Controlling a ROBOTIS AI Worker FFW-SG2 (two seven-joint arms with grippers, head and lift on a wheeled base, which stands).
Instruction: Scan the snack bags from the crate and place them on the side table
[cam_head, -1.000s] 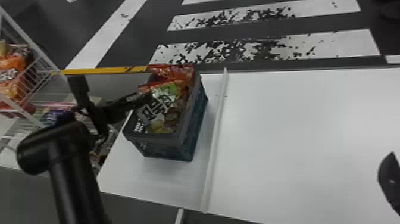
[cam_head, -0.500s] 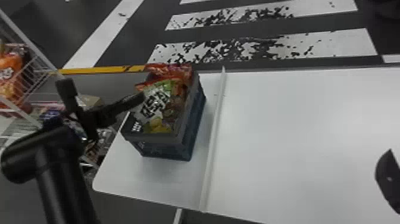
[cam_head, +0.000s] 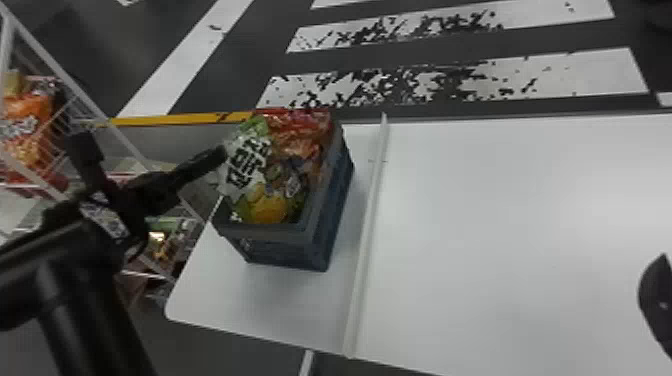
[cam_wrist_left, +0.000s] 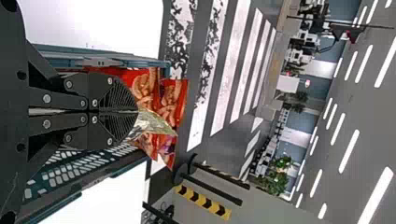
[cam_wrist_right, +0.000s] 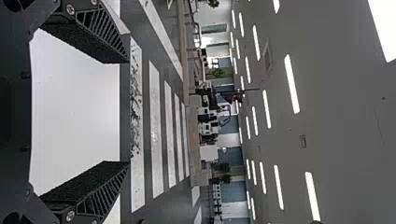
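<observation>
"Left pincer (cam_wrist_left: 137, 111): fingers pressed together, a fold of foil clamped at their tips. Right pincer (cam_wrist_right: 125, 112): fingers apart, nothing between them. What lies below?"

"Broadest first: white table (cam_head: 500, 225), pale ridge (cam_head: 367, 225) across it. Beside the ridge, the blue crate (cam_head: 295, 247), upright, packed with snack bags."

"And inside?"

"Red bags (cam_head: 300, 130) toward the far end. Nearer the left arm, the white-and-green bag (cam_head: 247, 165), tilted, its side meeting the pincer at the crate's edge. Whether its bottom clears the rim, I can't tell."

"Likely handling?"

"Light, I judge: slick film, pillowy with air, crisp contents that crumble under a squeeze. Soft enough to fold at the grip and swing from it. (Bags of this sort rustle at every touch.)"

"So where to take hold?"

"By the margin, where the film lies flat, never across the puffed belly. The foil edge (cam_wrist_left: 156, 123) at the fingertips suggests just that. A shallow bite, though: a snag on a neighbour or the rim could slip it loose. Best drawn straight up, slowly, then turned for the scan."
</observation>
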